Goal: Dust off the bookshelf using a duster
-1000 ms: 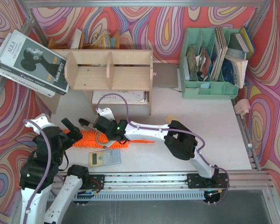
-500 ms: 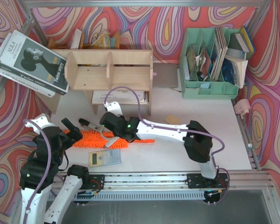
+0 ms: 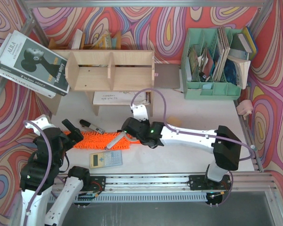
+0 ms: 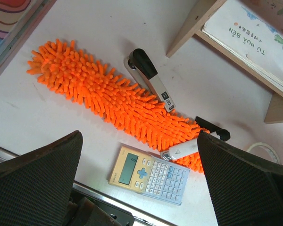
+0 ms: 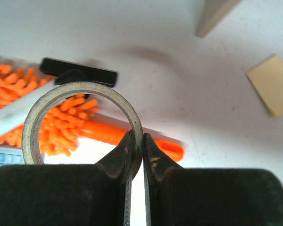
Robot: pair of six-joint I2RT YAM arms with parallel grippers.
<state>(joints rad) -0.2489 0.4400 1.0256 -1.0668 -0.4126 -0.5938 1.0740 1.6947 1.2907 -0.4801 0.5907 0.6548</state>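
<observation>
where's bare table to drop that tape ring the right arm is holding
Bare table lies between the green organizer and the right arm, and again between that arm and the front rail. Crowded: front left, where the duster, stapler and calculator lie close together.

The large black-and-white paperback book [image 3: 30, 61] with a woman's face on its cover, at the far left, carried "ALLA" near its top and "Twins story" on a dark grey background. The white paper booklet [image 4: 254, 33] under the light plywood bookshelf [image 4: 195, 21] showed capitals beginning "TU"; the rest was unclear. The label on the black-and-silver stapler [image 4: 153, 82] was too small to read.
</observation>
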